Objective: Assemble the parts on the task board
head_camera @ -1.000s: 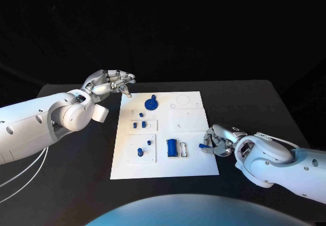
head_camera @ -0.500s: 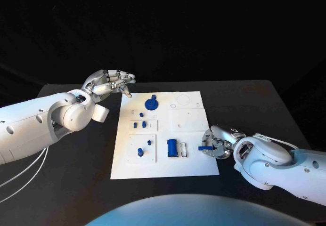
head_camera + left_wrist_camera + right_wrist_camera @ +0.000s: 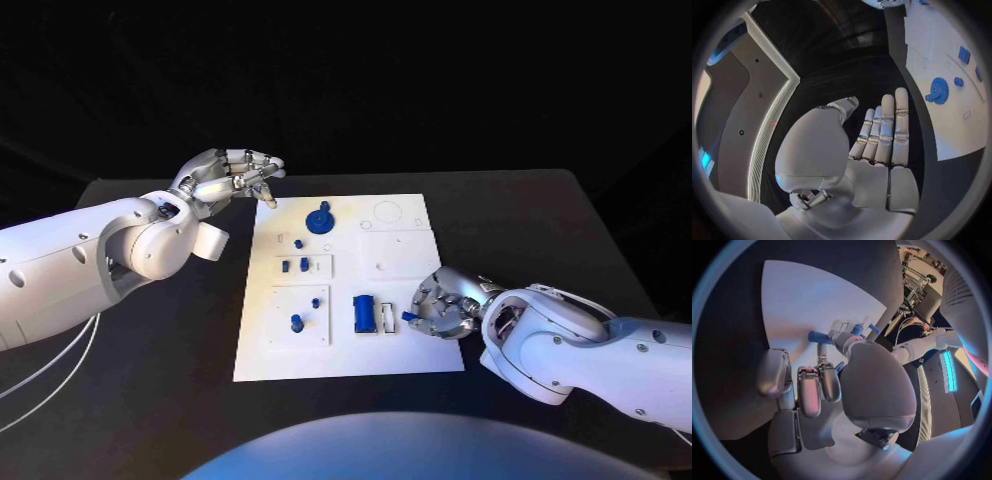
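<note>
Between the earlier frames and now, the right hand (image 3: 444, 305) has slid from the near right edge of the task board (image 3: 411, 352) inward over it, carrying a small blue part (image 3: 410, 316) pinched at its fingertips; the left hand (image 3: 231, 177) has stayed where it was. The carried part sits at the tips of the right hand's fingers, just above the board and just beside the empty white slot (image 3: 387, 317), which lies next to a seated blue block (image 3: 365, 313). The right wrist view shows the same part (image 3: 819, 337) protruding from the curled fingers. Beyond the far left corner of the board, above the tabletop (image 3: 534, 215), the left hand hovers with fingers loosely apart, holding nothing; a blue gear-shaped part (image 3: 322, 218) lies on the board near it. Likely risks: the pinch looks shallow, so the part could twist or drop if pressed in off-axis, and the fingers may nudge the neighbouring block.
</note>
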{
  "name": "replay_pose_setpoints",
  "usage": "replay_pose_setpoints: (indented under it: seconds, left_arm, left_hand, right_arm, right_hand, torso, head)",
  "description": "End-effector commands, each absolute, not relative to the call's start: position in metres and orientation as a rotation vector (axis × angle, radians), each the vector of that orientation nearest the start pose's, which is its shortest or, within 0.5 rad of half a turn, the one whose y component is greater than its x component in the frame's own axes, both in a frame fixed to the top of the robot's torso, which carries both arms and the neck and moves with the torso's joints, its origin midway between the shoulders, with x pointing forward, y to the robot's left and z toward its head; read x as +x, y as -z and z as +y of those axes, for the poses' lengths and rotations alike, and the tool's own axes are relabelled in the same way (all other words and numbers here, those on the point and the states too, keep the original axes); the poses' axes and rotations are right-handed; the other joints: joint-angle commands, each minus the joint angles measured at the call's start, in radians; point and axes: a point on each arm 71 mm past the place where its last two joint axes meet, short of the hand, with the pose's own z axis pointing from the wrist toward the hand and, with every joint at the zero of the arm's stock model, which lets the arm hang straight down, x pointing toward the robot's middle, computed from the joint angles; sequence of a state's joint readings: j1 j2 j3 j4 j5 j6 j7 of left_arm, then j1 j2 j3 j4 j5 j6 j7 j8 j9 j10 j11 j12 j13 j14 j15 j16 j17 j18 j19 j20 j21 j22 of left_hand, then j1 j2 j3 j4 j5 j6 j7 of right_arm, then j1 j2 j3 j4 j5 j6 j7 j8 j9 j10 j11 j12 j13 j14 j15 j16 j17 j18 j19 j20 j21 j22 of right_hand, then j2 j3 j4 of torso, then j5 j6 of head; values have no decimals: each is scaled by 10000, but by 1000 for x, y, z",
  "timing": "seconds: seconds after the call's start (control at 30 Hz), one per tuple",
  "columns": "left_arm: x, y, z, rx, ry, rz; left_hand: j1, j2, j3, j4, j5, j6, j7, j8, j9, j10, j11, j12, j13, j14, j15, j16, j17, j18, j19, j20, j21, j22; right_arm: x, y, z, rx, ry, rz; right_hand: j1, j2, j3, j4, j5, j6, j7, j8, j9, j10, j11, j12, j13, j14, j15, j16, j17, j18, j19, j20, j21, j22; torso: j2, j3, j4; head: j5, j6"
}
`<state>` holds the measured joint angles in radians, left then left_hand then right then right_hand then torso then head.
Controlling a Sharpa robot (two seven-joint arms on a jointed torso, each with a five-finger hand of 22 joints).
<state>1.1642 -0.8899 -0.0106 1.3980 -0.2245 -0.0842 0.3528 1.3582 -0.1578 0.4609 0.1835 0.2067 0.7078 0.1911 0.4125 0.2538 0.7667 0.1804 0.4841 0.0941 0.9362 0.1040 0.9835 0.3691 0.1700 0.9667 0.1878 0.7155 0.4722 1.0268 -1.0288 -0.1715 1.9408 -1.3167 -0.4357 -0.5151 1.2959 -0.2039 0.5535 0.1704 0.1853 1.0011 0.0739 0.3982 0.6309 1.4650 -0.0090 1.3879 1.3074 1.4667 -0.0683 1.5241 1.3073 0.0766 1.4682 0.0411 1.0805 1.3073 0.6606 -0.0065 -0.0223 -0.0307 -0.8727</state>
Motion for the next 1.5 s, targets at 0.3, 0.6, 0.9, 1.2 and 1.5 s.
replay_pose_setpoints:
  seconds: [0.3,0.6,0.9,1.2,1.5]
  left_arm:
    - [499,192,254,-8976,15365,15722]
    - [499,192,254,-8971,15379,15735]
    - [499,192,253,-8972,15379,15747]
    - [499,192,253,-8970,15384,15754]
    - [499,192,253,-8961,15407,15772]
  left_hand:
    - [-8,61,-16,65,4,-48,552,34,-16,-93,-1,69,12,-45,-12,29,10,131,49,22,-46,-10]
    - [-8,61,-16,65,4,-48,552,34,-16,-93,-1,69,12,-45,-12,29,10,131,49,22,-46,-10]
    - [-8,61,-16,65,4,-48,552,34,-16,-93,-1,69,12,-45,-12,29,10,131,49,22,-46,-10]
    - [-8,61,-16,65,4,-48,552,34,-16,-93,-1,69,12,-45,-12,29,10,131,49,22,-46,-10]
    - [4,63,-16,79,4,-64,552,67,-22,-117,0,108,13,-49,-12,36,19,131,55,23,-53,-16]
  right_arm:
    - [348,269,-185,3552,-6172,20639]
    - [351,272,-179,3622,-6159,20601]
    - [354,274,-174,3469,-6135,20748]
    - [357,277,-171,3389,-6113,20813]
    - [358,280,-170,3344,-6041,20896]
  right_hand:
    - [-772,128,169,136,-8,27,-134,176,147,127,-43,94,1337,879,-71,86,1875,-20,125,-83,149,1639]
    - [-1297,133,168,280,-15,71,-164,294,253,194,-68,178,1399,892,-93,116,1932,-38,166,-100,285,1666]
    - [-1542,137,159,362,-17,103,-181,347,297,232,-83,228,1437,895,-106,123,1943,-42,177,-112,318,1672]
    - [-1585,127,151,371,-19,112,-187,360,306,240,-86,240,1446,896,-108,125,1947,-42,177,-114,312,1670]
    - [-1656,117,139,390,-21,141,-197,390,326,244,-94,242,1448,895,-113,123,1943,-41,177,-118,313,1670]
  torso:
    - [3,6,-1]
    - [7,23,-2]
    - [0,15,-10]
    - [-2,10,-4]
    - [-3,9,-6]
  head:
    - [14,1]
    - [28,1]
    - [46,1]
    - [50,1]
    - [71,1]
